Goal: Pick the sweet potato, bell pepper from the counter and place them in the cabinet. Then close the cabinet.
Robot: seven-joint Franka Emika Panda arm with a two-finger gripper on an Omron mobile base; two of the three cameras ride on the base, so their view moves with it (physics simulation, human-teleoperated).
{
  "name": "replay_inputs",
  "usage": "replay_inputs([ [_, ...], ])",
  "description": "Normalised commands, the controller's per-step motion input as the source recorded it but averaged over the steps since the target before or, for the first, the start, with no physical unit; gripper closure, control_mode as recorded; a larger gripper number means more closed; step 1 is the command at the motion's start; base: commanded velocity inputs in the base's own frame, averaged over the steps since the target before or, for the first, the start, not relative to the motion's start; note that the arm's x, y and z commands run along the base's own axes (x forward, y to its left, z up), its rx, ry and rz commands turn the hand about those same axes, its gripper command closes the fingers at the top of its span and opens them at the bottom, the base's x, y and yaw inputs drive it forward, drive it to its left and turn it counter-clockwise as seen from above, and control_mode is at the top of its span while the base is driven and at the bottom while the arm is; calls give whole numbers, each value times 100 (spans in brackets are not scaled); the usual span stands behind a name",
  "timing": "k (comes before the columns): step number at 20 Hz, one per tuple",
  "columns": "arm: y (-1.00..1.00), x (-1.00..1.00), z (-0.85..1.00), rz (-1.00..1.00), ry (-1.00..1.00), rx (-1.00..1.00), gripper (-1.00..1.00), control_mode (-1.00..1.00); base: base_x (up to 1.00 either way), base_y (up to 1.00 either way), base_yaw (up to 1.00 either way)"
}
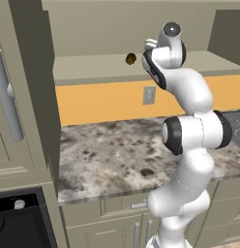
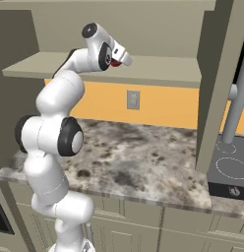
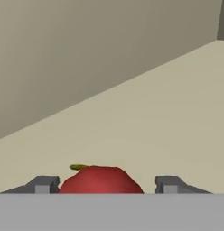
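The open cabinet (image 1: 93,65) hangs above the marbled counter (image 1: 117,150). My gripper (image 2: 125,59) reaches in over its bottom shelf. In the hand view the gripper (image 3: 106,185) is open, and the red bell pepper (image 3: 101,180) sits on the shelf floor between the spread fingertips (image 3: 41,184). A small gap shows on the pepper's right side. The bell pepper (image 2: 114,62) peeks out red beside the hand. The brown sweet potato (image 1: 130,58) lies on the same shelf, to the left of the hand.
The cabinet doors stand swung open, one at the left (image 1: 25,97) and one at the right (image 2: 217,74), each with a long bar handle. An outlet (image 1: 149,95) is on the orange backsplash. A cooktop (image 2: 232,167) adjoins the counter at right, and an oven (image 1: 15,223) sits low at left.
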Motion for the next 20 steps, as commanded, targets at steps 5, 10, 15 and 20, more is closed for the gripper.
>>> replay_inputs([
  [5, 0, -80, -27, 0, -16, 0, -100, -100, 0, 0, 0],
  [10, 1, -99, -12, 0, -23, -2, -100, -100, 0, 0, 0],
  [15, 9, -100, 0, 1, -27, -1, -100, -100, 0, 0, 0],
  [20, 25, -100, 0, 3, -27, -3, -100, -100, 0, 0, 0],
])
